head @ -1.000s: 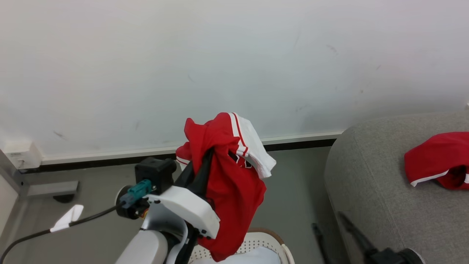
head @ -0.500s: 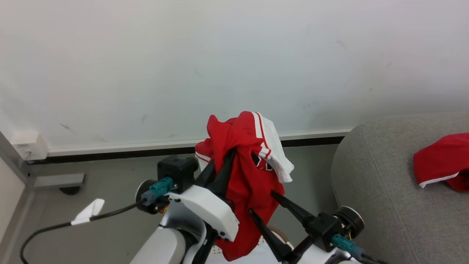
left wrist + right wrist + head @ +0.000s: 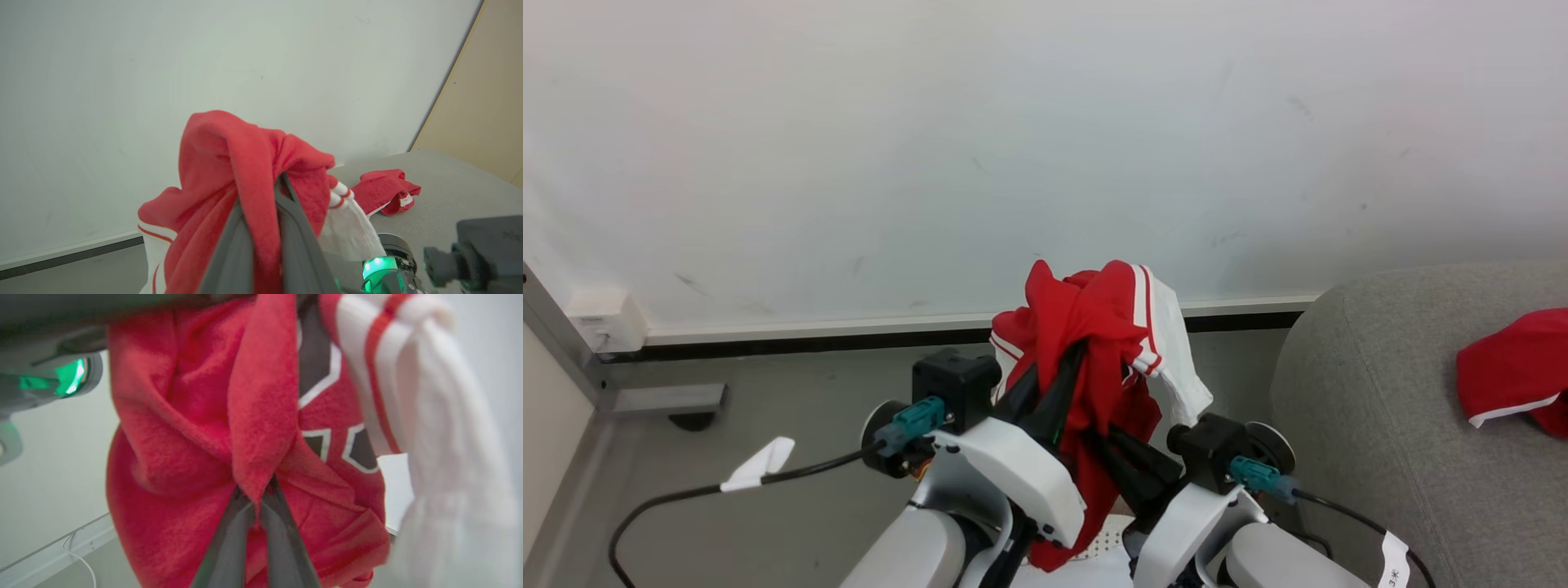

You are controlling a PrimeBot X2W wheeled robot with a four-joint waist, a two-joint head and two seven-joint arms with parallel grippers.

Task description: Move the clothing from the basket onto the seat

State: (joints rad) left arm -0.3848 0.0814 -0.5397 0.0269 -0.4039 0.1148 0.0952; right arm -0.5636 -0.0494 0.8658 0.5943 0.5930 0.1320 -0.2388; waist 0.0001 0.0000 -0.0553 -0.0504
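Head view: left claw (image 3: 1072, 359) pinched shut on the red jersey (image 3: 1094, 327), hoisted above the basket (image 3: 1112, 535); right claw (image 3: 254, 498) nips a lower fold. Mid-carry, I'd say. Next, open the left claw, leave the jersey to the right one.

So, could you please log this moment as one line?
left gripper: shut on red garment | right gripper: shut on same garment | garment: held up over basket | sofa: second red piece lying

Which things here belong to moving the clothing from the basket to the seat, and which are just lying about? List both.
Job in hand: held red garment, gripped by left gripper and right gripper; second red garment on grey sofa; basket.
Lying about: wall box; grey bracket.
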